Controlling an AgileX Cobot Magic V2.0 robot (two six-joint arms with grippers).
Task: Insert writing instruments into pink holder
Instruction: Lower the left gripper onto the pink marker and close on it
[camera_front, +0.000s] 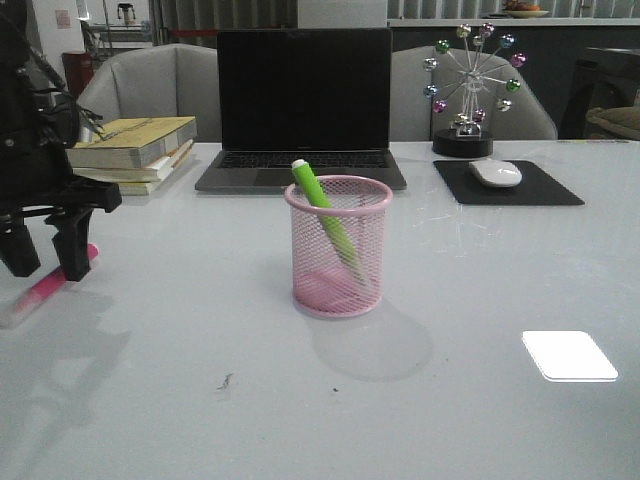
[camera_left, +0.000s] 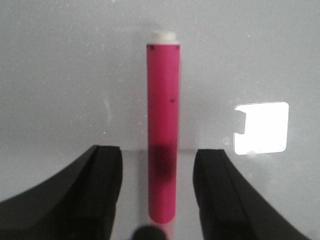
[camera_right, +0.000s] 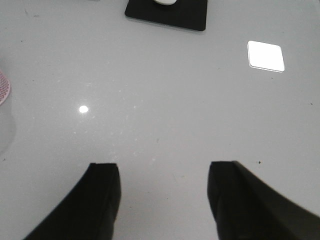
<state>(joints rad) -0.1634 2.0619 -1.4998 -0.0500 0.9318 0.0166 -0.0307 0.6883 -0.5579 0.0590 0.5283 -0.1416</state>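
The pink mesh holder (camera_front: 338, 248) stands mid-table with the green marker (camera_front: 325, 216) leaning inside it, its pale end above the rim. At the far left the pink marker (camera_front: 50, 286) lies flat on the table. My left gripper (camera_front: 45, 262) stands open over it, one finger on each side, not touching. In the left wrist view the pink marker (camera_left: 162, 135) runs lengthwise between the open fingers (camera_left: 102, 190), its white end pointing away. My right gripper (camera_right: 162, 172) is open over bare table; a sliver of the holder (camera_right: 3, 86) shows at that view's edge.
A laptop (camera_front: 303, 110) stands behind the holder, a stack of books (camera_front: 135, 150) at back left, a mouse (camera_front: 495, 173) on a black pad (camera_front: 510, 185) and a ball ornament (camera_front: 470, 85) at back right.
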